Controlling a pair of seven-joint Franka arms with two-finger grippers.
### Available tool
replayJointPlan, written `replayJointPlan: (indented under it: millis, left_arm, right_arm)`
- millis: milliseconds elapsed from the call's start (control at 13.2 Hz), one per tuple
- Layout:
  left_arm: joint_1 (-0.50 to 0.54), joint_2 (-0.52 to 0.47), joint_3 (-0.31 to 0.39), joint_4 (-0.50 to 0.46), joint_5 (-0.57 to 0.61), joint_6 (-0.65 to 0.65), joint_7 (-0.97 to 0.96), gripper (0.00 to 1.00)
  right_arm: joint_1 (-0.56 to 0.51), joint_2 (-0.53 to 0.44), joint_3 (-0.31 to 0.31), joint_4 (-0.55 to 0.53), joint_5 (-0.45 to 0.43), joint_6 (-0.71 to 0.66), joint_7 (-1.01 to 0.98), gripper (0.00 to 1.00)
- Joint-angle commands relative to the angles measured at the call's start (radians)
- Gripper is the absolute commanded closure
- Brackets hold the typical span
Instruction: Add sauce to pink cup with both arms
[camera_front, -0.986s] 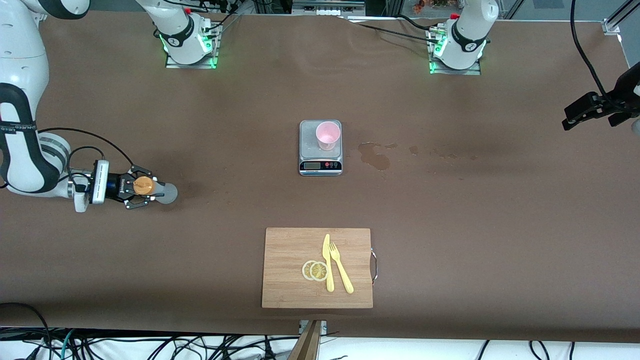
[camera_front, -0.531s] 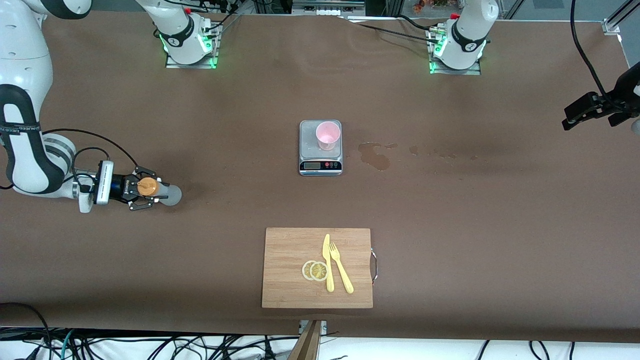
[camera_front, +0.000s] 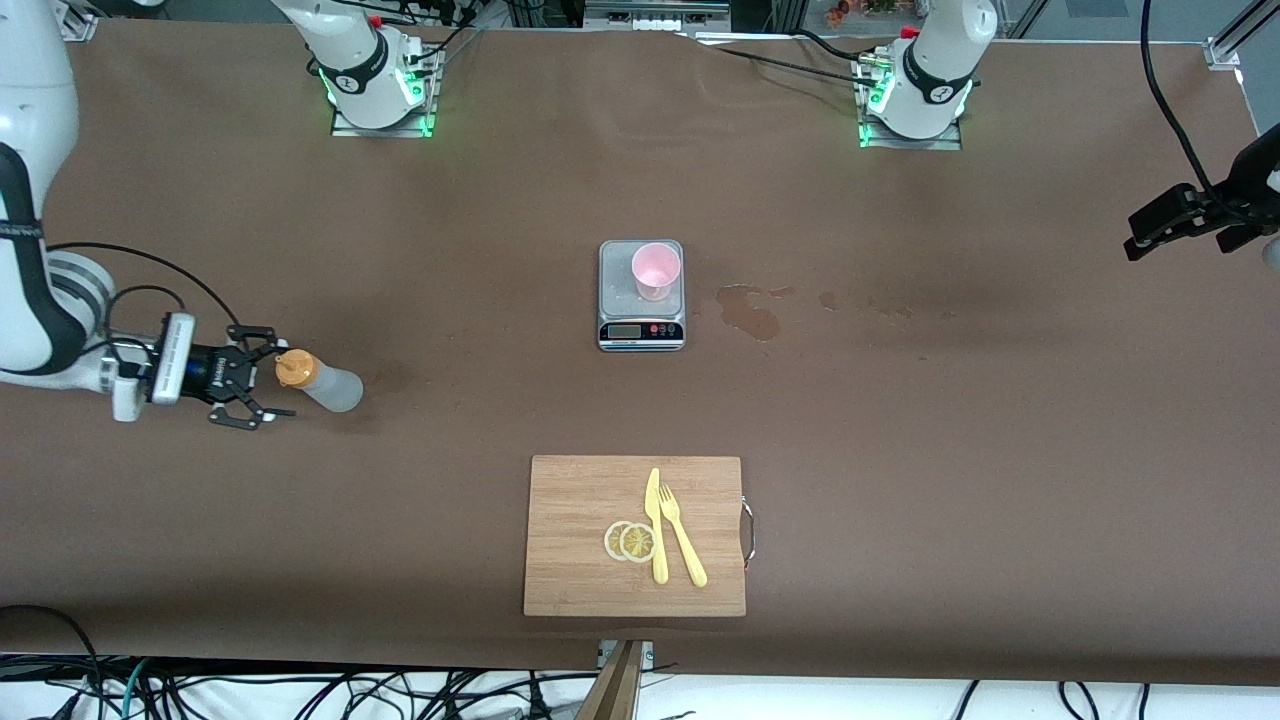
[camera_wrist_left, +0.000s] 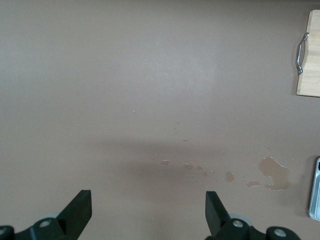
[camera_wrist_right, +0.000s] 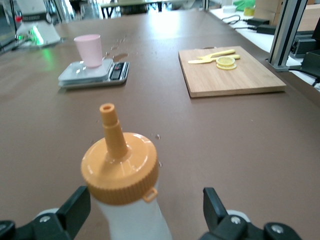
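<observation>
The sauce bottle (camera_front: 318, 381), whitish with an orange nozzle cap (camera_wrist_right: 120, 167), stands on the table toward the right arm's end. My right gripper (camera_front: 250, 383) is low beside it, open; its fingers (camera_wrist_right: 75, 210) flank the bottle's cap without touching it. The pink cup (camera_front: 655, 270) stands upright on the plate of a small scale (camera_front: 618, 300) mid-table, also seen in the right wrist view (camera_wrist_right: 89, 50). My left gripper (camera_front: 1135, 232) waits over the left arm's end of the table, open, with nothing between its fingers (camera_wrist_left: 80, 212).
A wooden cutting board (camera_front: 575, 560) with a yellow knife, a fork and lemon slices (camera_front: 630, 541) lies nearer to the front camera than the scale. A wet stain (camera_front: 752, 315) marks the table beside the scale, toward the left arm's end.
My right gripper has opened, let go of the sauce bottle and drawn back toward the right arm's end. The bottle now stands free on the table. The left arm has not moved.
</observation>
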Motion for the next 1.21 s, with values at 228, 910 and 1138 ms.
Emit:
replayJointPlan:
  millis: [228,910,1138]
  left_arm:
    - [0.003,0.007,-0.002,0.024,0.005,-0.02,0.022,0.0]
    - [0.003,0.007,-0.001,0.024,0.004,-0.02,0.022,0.0]
    - [0.005,0.007,-0.001,0.024,0.004,-0.02,0.023,0.0]
  right_arm:
    - [-0.023,-0.242,-0.07,-0.035,-0.331,-0.024,0.158,0.0]
    - [0.194,-0.604,-0.061,-0.033,-0.85,-0.016,1.082,0.0]
    - [0.266,-0.655,-0.06,-0.032,-0.907,-0.013,1.438,0.0]
